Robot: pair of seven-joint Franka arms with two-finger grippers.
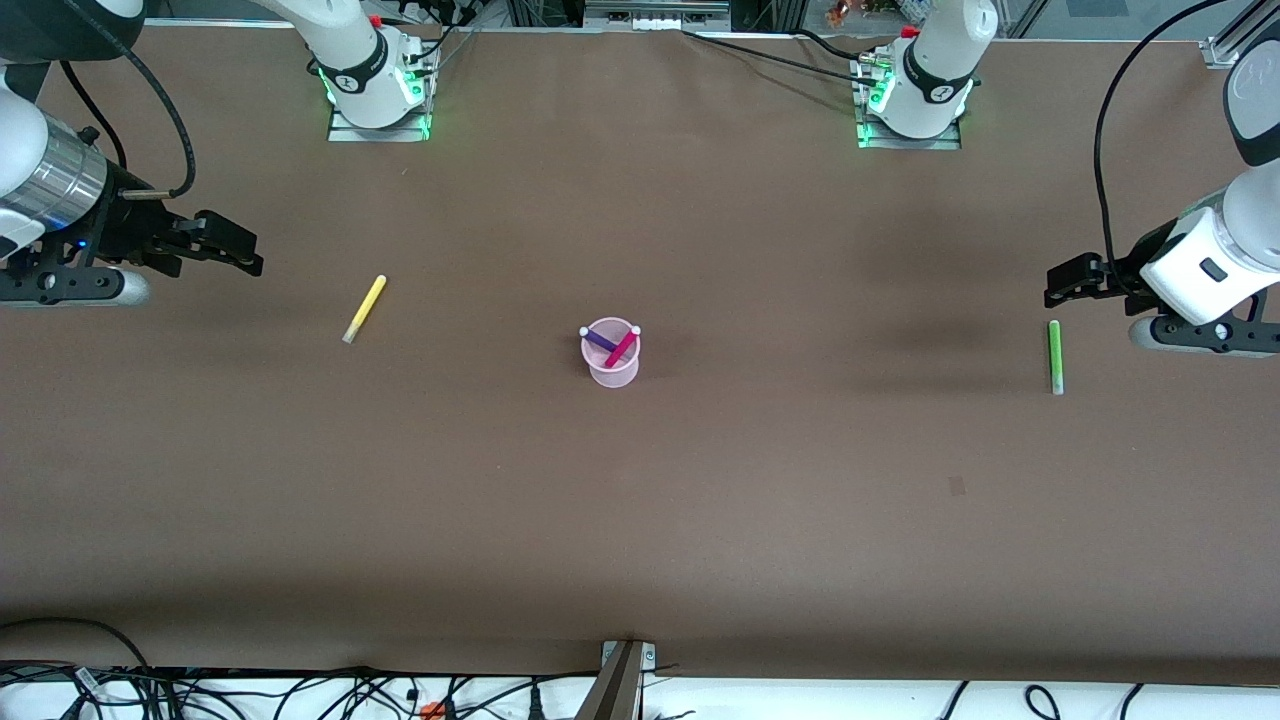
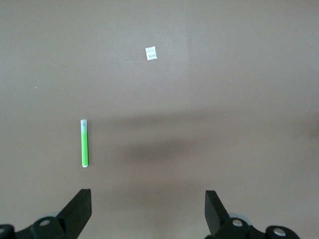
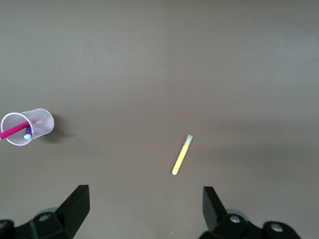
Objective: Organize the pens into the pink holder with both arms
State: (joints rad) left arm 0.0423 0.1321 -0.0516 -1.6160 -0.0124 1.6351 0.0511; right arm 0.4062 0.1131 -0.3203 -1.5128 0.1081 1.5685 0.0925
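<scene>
On the brown surface point(image 1: 700, 500), seen from the front camera, in order from the right arm's end to the left arm's end:

Right claw point(image 1: 235, 250): one, black, two-fingered, up over the bare surface at the right arm's end; fingers spread wide in the right wrist view point(image 3: 142, 211), gripping nothing.

Yellow pen point(image 1: 364, 309): one, slim and smooth, lying flat, about 9 o'clock from the pink holder and well apart from it; its pale end lies nearer the front camera, the yellow end pointing to about 1 o'clock. Also in the right wrist view point(image 3: 181, 156).

Pink holder point(image 1: 611, 372): one, small, round, translucent cup with a wider rim, upright near the middle of the surface. Also in the right wrist view point(image 3: 44, 121).

Pens in holder: two, a purple pen point(image 1: 599, 340) and a magenta pen point(image 1: 622, 347), leaning crossed, whitish tips above the rim.

Green pen point(image 1: 1054, 356): one, slim, lying flat, about 3 o'clock from the holder and well apart; pale end nearer the front camera. Also in the left wrist view point(image 2: 84, 144).

Left claw point(image 1: 1066, 283): one, black, over the surface at the left arm's end, close to the green pen; fingers wide apart in the left wrist view point(image 2: 148, 211), empty.

White tag point(image 2: 151, 53): one small pale rectangle on the surface; its marks cannot be read.

Pens counted: four.
</scene>
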